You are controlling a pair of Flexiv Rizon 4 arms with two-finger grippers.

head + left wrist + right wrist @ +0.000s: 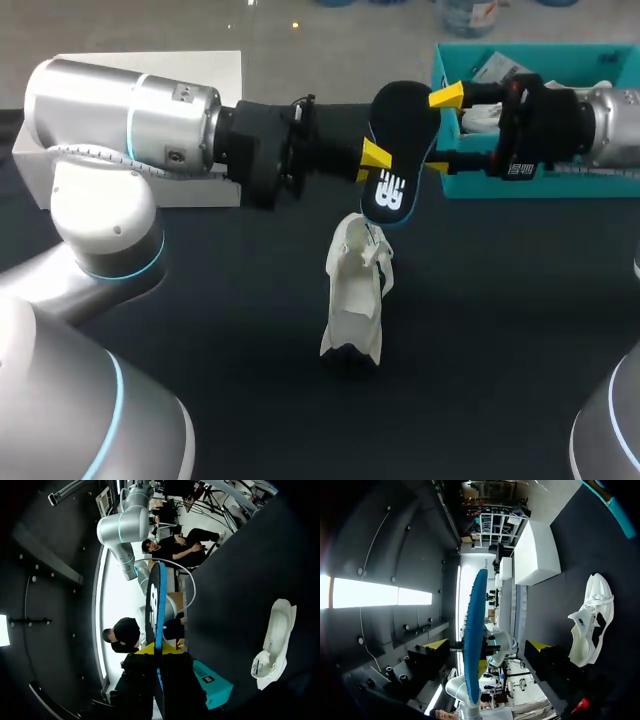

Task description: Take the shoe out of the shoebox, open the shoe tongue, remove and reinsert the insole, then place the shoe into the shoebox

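Observation:
A black insole (400, 150) with a blue underside and a white logo hangs in the air above the table's middle. My left gripper (380, 160) is shut on its near edge; in the left wrist view the insole (155, 610) rises edge-on from between the yellow tips of the left gripper (156, 650). My right gripper (442, 132) stands open, one finger on each side of the insole's far end, not touching it. In the right wrist view the insole (474, 635) stands between the wide-apart fingers of the right gripper (487, 645). The white shoe (358, 295) lies on the table below.
The teal shoebox (560, 185) sits at the back right, behind my right gripper. A white box (215, 75) stands at the back left, partly hidden by my left arm. The dark tabletop (500, 330) lies around the shoe.

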